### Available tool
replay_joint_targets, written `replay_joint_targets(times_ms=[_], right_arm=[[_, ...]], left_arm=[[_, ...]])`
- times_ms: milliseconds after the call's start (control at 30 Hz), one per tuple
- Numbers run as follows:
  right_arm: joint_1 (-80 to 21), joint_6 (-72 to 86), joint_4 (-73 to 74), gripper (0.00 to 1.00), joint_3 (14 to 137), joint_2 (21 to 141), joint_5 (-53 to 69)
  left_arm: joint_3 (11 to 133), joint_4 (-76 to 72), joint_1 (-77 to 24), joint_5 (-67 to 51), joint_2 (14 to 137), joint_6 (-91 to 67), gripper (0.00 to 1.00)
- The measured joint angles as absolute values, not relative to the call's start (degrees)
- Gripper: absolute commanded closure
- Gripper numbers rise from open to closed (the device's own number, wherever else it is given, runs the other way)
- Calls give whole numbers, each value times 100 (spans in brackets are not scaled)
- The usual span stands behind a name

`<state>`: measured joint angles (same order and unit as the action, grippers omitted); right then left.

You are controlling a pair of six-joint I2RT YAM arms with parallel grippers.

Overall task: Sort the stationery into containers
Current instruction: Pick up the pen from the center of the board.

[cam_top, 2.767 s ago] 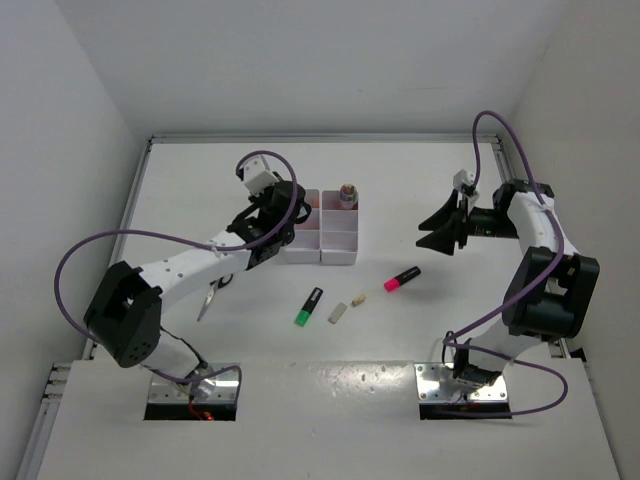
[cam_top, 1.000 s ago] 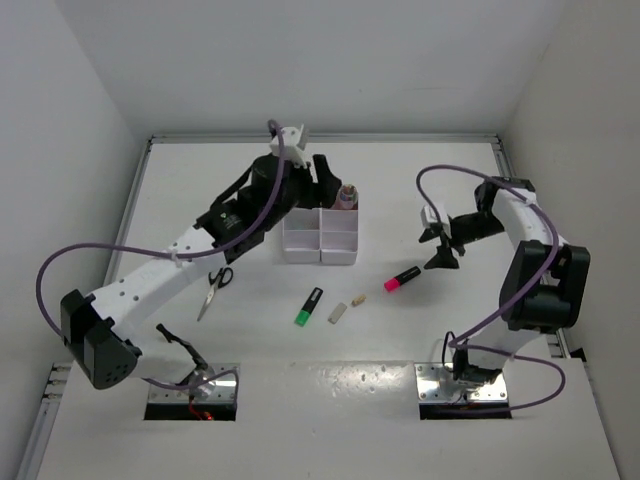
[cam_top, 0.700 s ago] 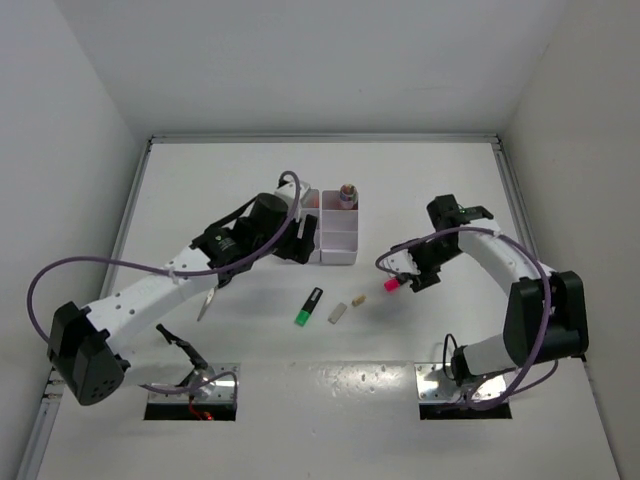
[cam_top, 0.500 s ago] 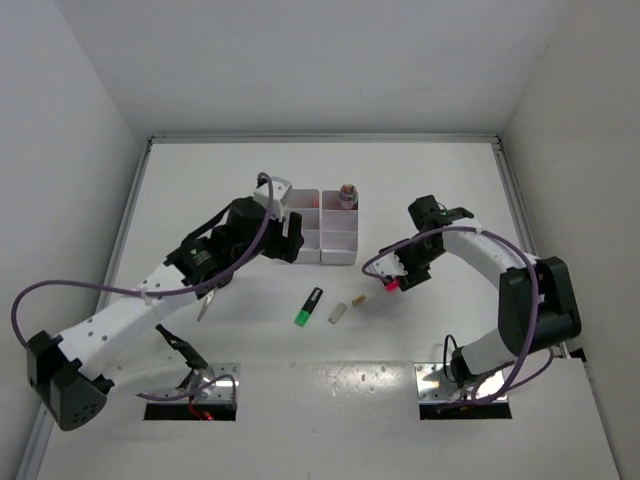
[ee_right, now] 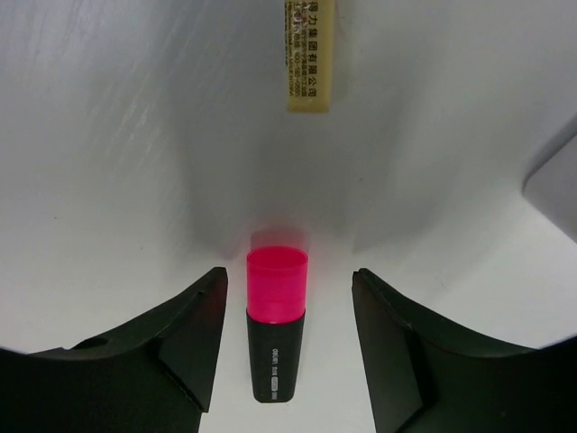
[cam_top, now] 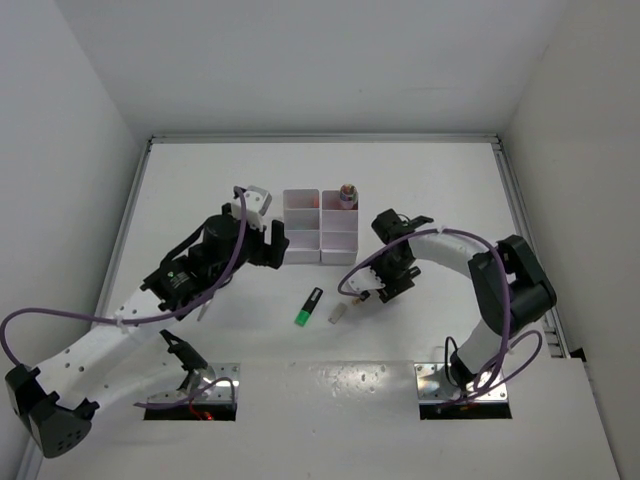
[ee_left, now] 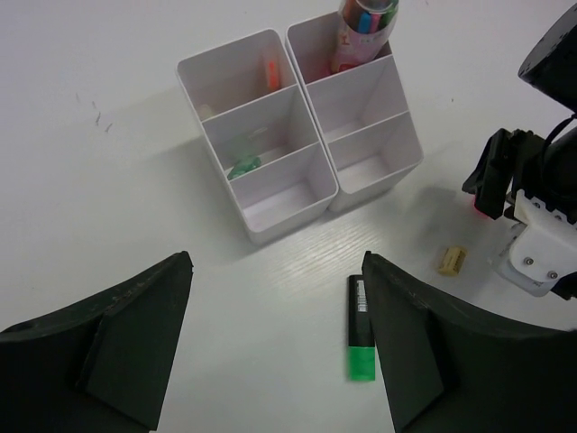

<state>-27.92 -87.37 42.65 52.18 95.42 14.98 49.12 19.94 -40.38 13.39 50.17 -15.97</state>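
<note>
As things stand, the white bench (cam_top: 200, 180) carries the white plastic six-compartment organiser (cam_top: 320, 226) about mid-bench, slightly toward the far edge. Left hand (ee_left: 276, 262) hangs just off the organiser's left near side, fingers spread wide over bare bench, gripping nothing. Right hand (ee_right: 288, 280) sits low off the organiser's near right corner. Its fingers are apart and straddle the pink-and-black highlighter (ee_right: 276, 316), with a gap visible on both sides.

Organiser's far right compartment holds an upright bundle of pastel pens (ee_left: 365, 23). Left column: small green item (ee_left: 243, 167) in the middle compartment, small orange-pink item (ee_left: 268, 68) in the far one. Can't tell what either is.

Green-and-black highlighter (ee_left: 360, 329) lies flat between organiser and near edge, black end toward the organiser. Pink-and-black highlighter lies flat too, pink end pointing at a small beige eraser with printed label (ee_right: 310, 54), near but not touching.
</note>
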Motion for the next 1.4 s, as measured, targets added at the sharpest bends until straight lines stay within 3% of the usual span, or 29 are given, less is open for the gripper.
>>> replay_joint_targets(times_ms=[400, 667, 867, 1067, 1233, 1400], right_arm=[[-3201, -8272, 4058, 49, 5124, 9769, 698], [-3291, -8077, 4095, 81, 5070, 9767, 454], [-3280, -7861, 4257, 93, 5175, 9762, 683], [-3277, -6884, 4729, 95, 6184, 9201, 1691], [-3275, -5555, 4289, 95, 7275, 8525, 2550], [-3234, -4252, 3531, 95, 7467, 8307, 3208]], left_arm=[[4781, 1999, -4038, 1337, 4757, -1546, 18], [4781, 2001, -4038, 1337, 4733, -1546, 18], [4772, 1997, -4038, 1339, 4733, -1546, 18], [4755, 2001, -4038, 1345, 4731, -1546, 18], [4740, 1997, -4038, 1350, 4724, -1549, 18], [4733, 1986, -4038, 1352, 4727, -1551, 17]])
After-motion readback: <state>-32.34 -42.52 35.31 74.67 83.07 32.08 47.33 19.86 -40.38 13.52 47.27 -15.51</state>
